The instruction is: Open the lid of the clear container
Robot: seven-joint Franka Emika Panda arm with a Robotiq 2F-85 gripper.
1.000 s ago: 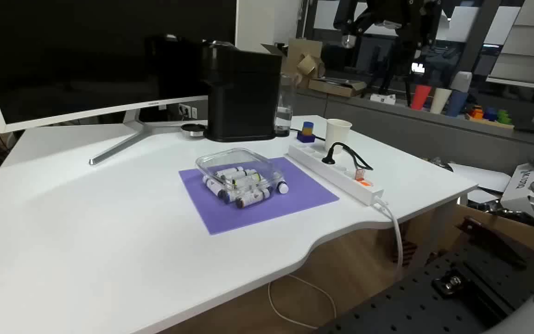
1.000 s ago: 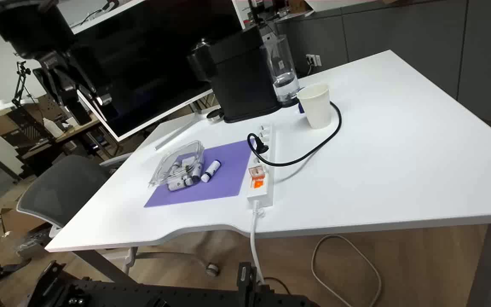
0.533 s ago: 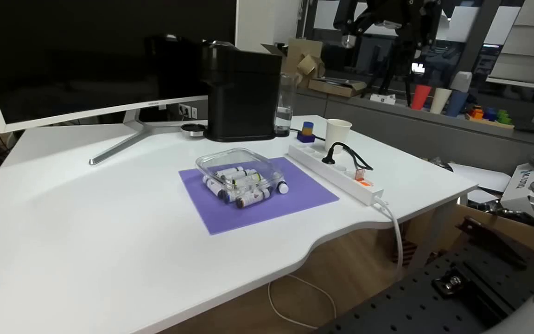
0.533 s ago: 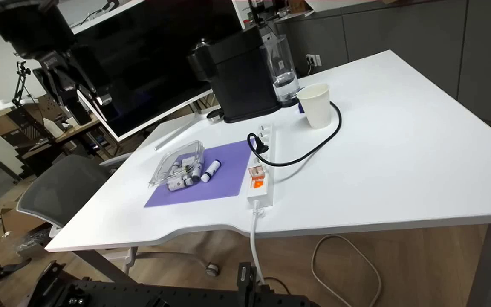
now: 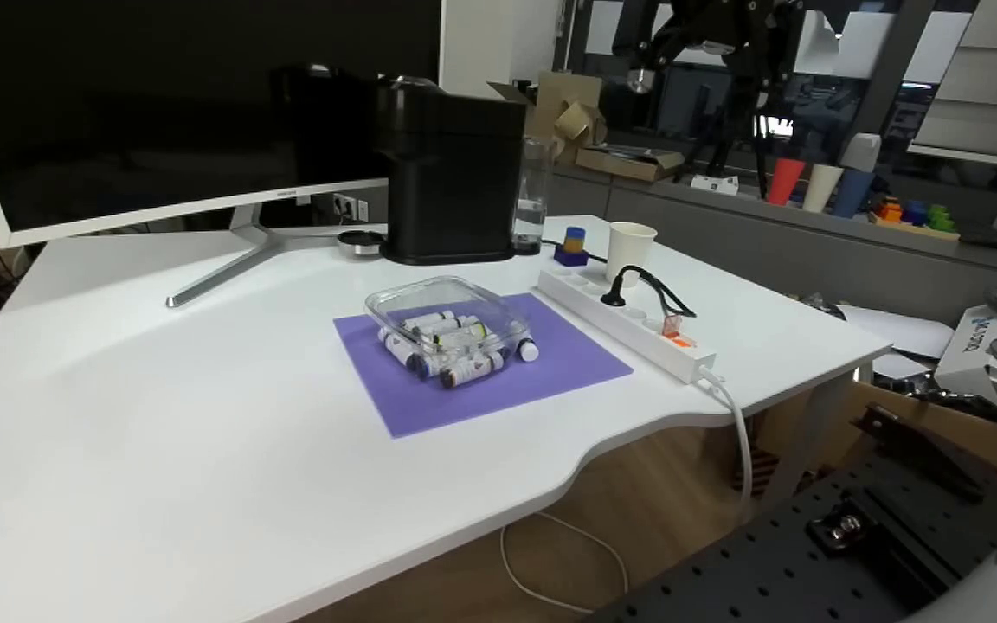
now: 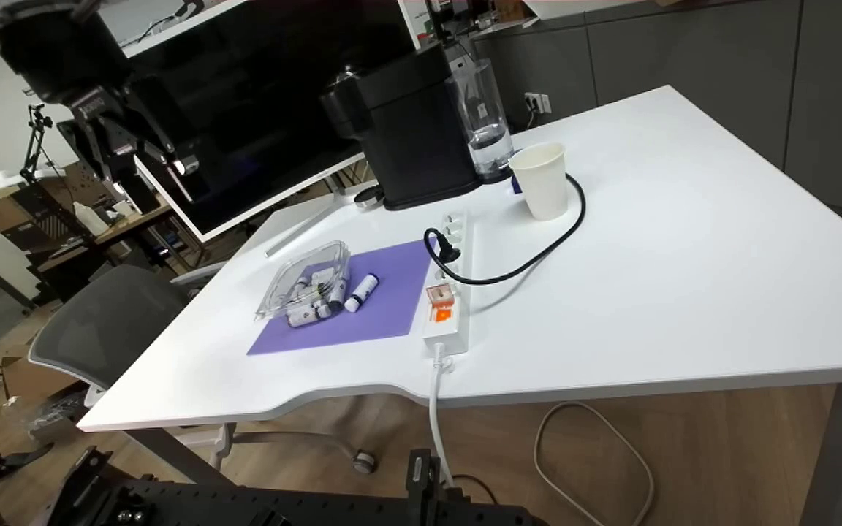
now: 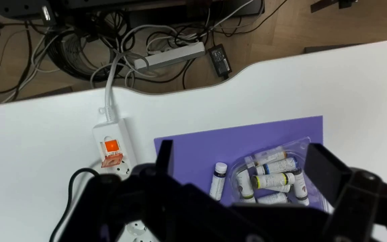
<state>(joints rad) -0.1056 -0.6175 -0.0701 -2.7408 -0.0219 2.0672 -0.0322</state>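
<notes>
The clear container (image 5: 451, 303), a low transparent box with several small white-labelled bottles in it, sits on the purple mat (image 5: 550, 363). It also shows in an exterior view (image 6: 308, 274) and, partly hidden by the gripper, in the wrist view (image 7: 235, 168). I cannot tell the lid apart from the clear plastic of the box. My gripper (image 7: 240, 144) is open and empty, its fingers wide apart. It hangs high above the table, apart from the container, in both exterior views (image 5: 700, 88) (image 6: 161, 179).
One loose bottle (image 6: 362, 292) lies on the mat beside the container. A white power strip (image 6: 446, 321) with a black cable borders the mat. A paper cup (image 6: 541, 183), a tall black box (image 6: 417, 131), a glass cylinder (image 6: 487, 124) and a monitor (image 5: 161, 104) stand behind.
In the last half second my gripper has shifted slightly, a little left in one view and a little right in another. The container, bottles and mat have not moved.
</notes>
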